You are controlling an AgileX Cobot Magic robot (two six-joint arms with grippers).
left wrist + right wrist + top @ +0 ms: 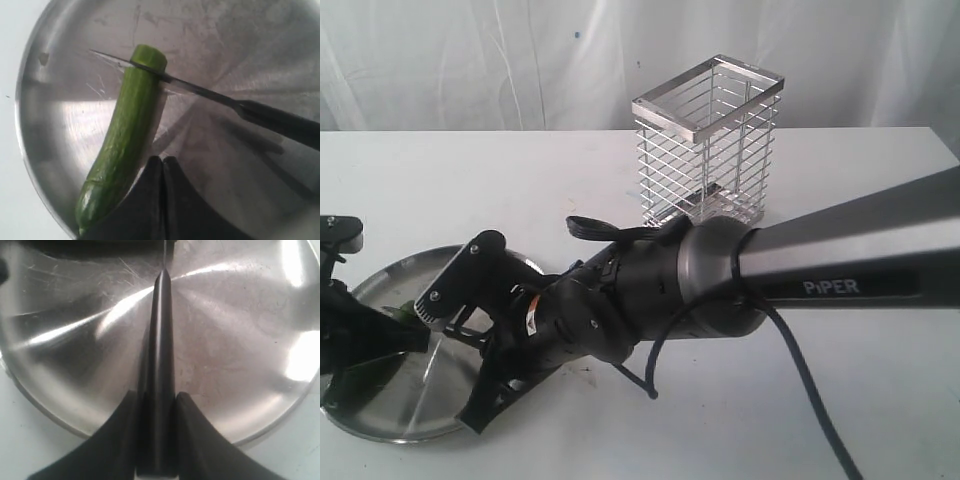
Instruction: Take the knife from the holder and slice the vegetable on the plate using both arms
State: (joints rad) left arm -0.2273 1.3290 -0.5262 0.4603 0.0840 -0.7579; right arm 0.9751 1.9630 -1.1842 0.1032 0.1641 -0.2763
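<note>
- We are pressing our left gripper (pixel 162 162), clenched on nothing, beside the smooth green cucumber (pixel 125 140), seemingly to steady it on the scuffed steel plate (pixel 250 50), near left.
- We are grasping the knife (pixel 200 91) by its black handle in our right gripper (pixel 159 395), its slim blade crossing the cucumber's cut end.
- Farther back, the wire holder (pixel 705 150) is standing knifeless.

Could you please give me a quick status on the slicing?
Left gripper shut, beside the cucumber. Right gripper shut on the knife. Blade across the cucumber near its cut end, on the plate. Nothing seen blocking the blade.
</note>
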